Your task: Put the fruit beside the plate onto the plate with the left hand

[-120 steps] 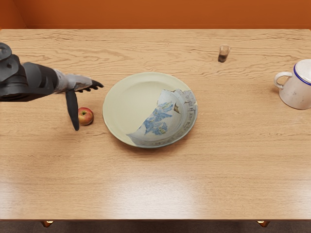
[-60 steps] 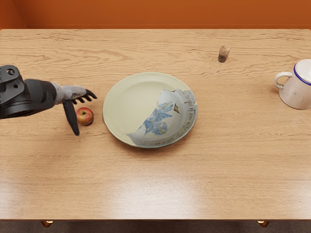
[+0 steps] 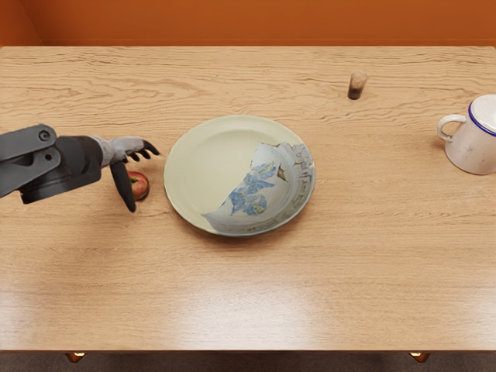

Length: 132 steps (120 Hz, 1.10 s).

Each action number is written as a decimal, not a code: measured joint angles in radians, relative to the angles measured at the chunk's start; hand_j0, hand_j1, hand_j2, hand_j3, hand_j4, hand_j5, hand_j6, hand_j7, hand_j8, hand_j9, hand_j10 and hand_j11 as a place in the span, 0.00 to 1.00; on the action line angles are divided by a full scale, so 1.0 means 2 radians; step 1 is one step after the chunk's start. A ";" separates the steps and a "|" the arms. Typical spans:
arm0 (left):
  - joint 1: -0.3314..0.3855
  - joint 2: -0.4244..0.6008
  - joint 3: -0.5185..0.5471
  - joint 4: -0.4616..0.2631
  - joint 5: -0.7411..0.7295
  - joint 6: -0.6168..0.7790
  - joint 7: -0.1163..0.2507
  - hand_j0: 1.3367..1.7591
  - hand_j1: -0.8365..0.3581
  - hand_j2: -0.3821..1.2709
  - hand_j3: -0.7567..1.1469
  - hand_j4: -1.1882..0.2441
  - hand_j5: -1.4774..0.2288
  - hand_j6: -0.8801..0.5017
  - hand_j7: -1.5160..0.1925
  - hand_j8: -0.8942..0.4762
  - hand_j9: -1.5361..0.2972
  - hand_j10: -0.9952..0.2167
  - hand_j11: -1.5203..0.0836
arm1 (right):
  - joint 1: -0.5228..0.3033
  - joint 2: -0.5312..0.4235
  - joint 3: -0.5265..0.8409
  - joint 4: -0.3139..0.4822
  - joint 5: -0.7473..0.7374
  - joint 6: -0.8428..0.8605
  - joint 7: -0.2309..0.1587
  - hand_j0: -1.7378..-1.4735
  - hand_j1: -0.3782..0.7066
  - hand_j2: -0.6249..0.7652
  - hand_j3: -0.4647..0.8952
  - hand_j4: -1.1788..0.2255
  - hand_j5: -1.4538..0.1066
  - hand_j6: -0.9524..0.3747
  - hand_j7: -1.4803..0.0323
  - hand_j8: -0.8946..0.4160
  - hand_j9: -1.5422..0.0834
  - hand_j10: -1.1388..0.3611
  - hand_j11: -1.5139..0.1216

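So the left hand (image 3: 125, 157) comes in at the middle left of the frame, fingers (image 3: 144, 149) spread wide and holding nothing, with the thumb pointing down right in front of the apple (image 3: 141, 184) and hiding its left side; can't tell if they actually touch. The apple sits on the table (image 3: 248, 294) just left of the plate (image 3: 205, 159) in the centre, not on it. There's a mug (image 3: 473, 138) at the right edge and a small brown thing (image 3: 356, 85) at the upper right.
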<state>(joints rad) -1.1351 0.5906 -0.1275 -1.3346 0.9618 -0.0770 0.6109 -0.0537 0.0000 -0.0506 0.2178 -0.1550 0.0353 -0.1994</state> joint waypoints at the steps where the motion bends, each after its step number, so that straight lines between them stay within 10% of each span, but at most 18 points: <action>1: 0.000 0.000 0.000 0.000 0.000 0.001 0.000 0.76 0.81 0.26 0.40 0.70 0.72 0.50 0.75 0.51 0.71 0.67 0.80 | 0.000 0.000 0.000 0.000 0.000 0.000 0.000 0.30 0.05 0.45 0.34 0.82 0.91 0.70 0.96 0.67 0.93 0.74 0.91; 132: 0.008 -0.004 0.041 -0.027 0.032 0.061 0.000 0.76 0.79 0.26 0.40 0.69 0.71 0.49 0.74 0.50 0.70 0.65 0.79 | 0.000 0.000 0.000 0.000 0.000 0.000 0.000 0.30 0.05 0.45 0.34 0.82 0.91 0.70 0.96 0.67 0.93 0.74 0.91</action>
<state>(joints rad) -1.1198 0.5828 -0.0459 -1.3876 1.0250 0.0459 0.6109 -0.0537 0.0000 -0.0506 0.2178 -0.1550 0.0353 -0.1994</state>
